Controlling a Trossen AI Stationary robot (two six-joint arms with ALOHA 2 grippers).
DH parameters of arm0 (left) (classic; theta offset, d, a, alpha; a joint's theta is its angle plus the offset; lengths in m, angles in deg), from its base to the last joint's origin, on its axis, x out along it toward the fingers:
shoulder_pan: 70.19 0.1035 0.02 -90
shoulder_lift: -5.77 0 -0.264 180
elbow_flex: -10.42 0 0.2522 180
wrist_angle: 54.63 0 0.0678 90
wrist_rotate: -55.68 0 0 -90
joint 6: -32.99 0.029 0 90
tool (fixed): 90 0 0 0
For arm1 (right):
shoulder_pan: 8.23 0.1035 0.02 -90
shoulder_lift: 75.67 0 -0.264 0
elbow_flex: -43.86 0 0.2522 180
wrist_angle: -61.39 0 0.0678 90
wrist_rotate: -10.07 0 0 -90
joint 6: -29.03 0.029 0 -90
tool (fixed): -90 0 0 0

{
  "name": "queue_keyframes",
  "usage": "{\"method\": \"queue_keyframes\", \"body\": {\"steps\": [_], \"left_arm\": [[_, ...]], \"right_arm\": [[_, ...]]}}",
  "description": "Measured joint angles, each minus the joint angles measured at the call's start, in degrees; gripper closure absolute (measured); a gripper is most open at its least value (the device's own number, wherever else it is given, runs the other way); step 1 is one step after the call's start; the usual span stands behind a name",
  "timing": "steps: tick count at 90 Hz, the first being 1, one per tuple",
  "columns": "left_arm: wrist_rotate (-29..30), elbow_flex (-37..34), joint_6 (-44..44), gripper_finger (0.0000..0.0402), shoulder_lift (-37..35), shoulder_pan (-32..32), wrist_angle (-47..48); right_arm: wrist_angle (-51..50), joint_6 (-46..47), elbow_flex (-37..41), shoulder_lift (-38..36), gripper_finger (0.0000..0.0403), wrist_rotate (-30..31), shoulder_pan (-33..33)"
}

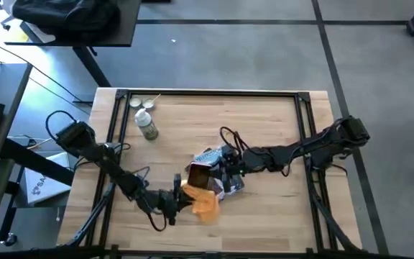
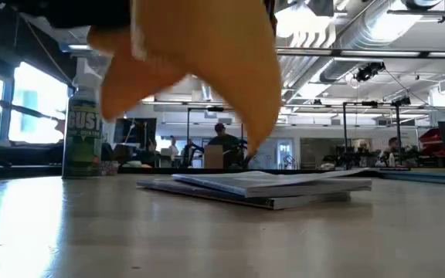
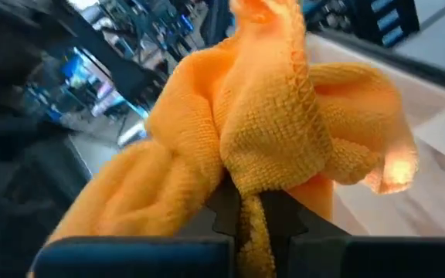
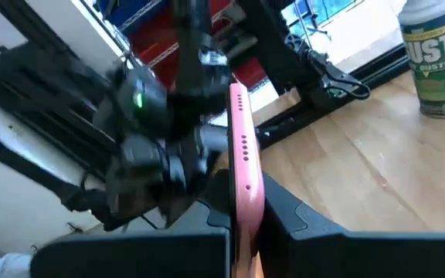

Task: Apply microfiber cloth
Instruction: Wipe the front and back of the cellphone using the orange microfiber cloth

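Only the high view takes in both arms at once: low in the frame, just left of centre, the left gripper (image 1: pixel 180 199) holds the microfiber cloth (image 1: pixel 204 204) above the wooden table (image 1: pixel 279 208), while the right gripper (image 1: pixel 218 175) comes in from the right and holds a phone (image 1: pixel 199 175) tilted up beside a blue-grey packet (image 1: pixel 221 180). A spray can (image 1: pixel 147 125) stands in the table's upper left. The left wrist view alone shows the grip: the two dark fingers (image 3: pixel 221 216) are nearly closed, pinching a fold of the cloth (image 3: pixel 269 131). Its bright orange-yellow waffle weave bunches into thick irregular folds with a stitched edge. The right wrist view shows that arm's fingers (image 4: pixel 284 216) clamped on the phone's pink edge (image 4: pixel 245 166). In the low view the cloth (image 2: pixel 199 69) hangs blurred at upper centre, over the flat packet (image 2: pixel 261 188).
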Motion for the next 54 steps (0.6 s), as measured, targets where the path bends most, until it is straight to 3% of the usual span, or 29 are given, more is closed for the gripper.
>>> {"method": "queue_keyframes", "body": {"steps": [10,29,45,54], "left_arm": [[2.6,0.3,-1.7,0.0401,0.4,-1.6,0.1],[3.1,1.7,4.5,0.0401,-5.3,-2.0,-0.2],[2.4,2.4,9.7,0.0401,-6.8,4.6,0.0],[-1.4,2.5,11.3,0.0401,-6.8,9.8,-0.3]], "right_arm": [[-0.5,0.0,-0.1,-0.1,0.0402,-0.2,-0.4],[-4.2,-0.2,-0.1,-0.1,0.0402,0.6,-1.1],[-3.9,-0.2,0.0,0.0,0.0402,3.7,-1.1],[-4.3,-0.5,0.0,0.0,0.0402,4.7,-1.2]]}}
